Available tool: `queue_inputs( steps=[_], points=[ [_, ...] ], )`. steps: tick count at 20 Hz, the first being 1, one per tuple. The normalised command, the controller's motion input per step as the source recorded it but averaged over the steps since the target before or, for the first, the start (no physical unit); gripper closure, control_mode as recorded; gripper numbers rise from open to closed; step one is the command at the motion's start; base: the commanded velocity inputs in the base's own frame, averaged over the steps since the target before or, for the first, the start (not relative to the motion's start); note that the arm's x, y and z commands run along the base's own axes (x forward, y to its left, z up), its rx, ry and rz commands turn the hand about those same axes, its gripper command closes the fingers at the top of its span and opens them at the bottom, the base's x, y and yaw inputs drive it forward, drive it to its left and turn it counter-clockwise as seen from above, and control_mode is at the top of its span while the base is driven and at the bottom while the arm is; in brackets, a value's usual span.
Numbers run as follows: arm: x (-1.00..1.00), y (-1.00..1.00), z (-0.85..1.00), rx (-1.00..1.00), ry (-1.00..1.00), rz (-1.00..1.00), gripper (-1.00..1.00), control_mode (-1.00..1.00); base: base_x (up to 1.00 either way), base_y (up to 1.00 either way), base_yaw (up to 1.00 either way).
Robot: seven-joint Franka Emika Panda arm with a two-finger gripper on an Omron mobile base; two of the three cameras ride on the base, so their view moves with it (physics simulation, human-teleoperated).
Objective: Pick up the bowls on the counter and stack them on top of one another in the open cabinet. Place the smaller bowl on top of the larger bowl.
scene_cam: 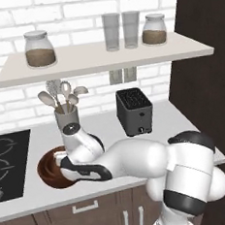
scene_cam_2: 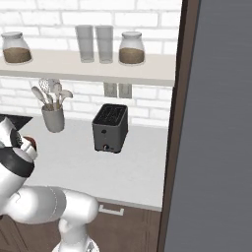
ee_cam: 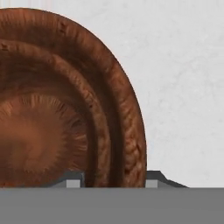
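Pale grey-white counter (scene_cam: 101, 130) is where the larger bowl (scene_cam: 49, 170) rests, left of the toaster (scene_cam: 134, 111), and its thick rim (ee_cam: 129, 131) is straddled by the gripper (ee_cam: 113, 180), one fingertip (ee_cam: 72, 179) inside, the other outside, not yet closed.

The white arm folds low and reaches forward-left, wrist bent down. The gripper (ee_cam: 113, 179) points downward, its jaws standing apart, one fingertip (ee_cam: 73, 179) on each side.
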Motion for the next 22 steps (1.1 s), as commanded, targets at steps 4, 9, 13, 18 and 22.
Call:
queue_inputs(
  steps=[4, 9, 13, 18, 22],
  points=[
    [-0.25, -0.71, 0.72, 0.15, -0.15, -0.14, 1.0, -1.0, 0.0, 0.0, 0.0],
    [-0.55, -0.87, 1.0, 0.24, -0.4, -0.18, 1.0, -1.0, 0.0, 0.0, 0.0],
    [-0.55, -0.85, 1.0, 0.24, -0.45, -0.2, 1.0, -1.0, 0.0, 0.0, 0.0],
    [-0.6, -0.81, 1.0, 0.25, -0.43, -0.2, 1.0, -1.0, 0.0, 0.0, 0.0],
    [-0.52, -0.6, 1.0, 0.25, -0.4, -0.17, 1.0, -1.0, 0.0, 0.0, 0.0]
  ],
)
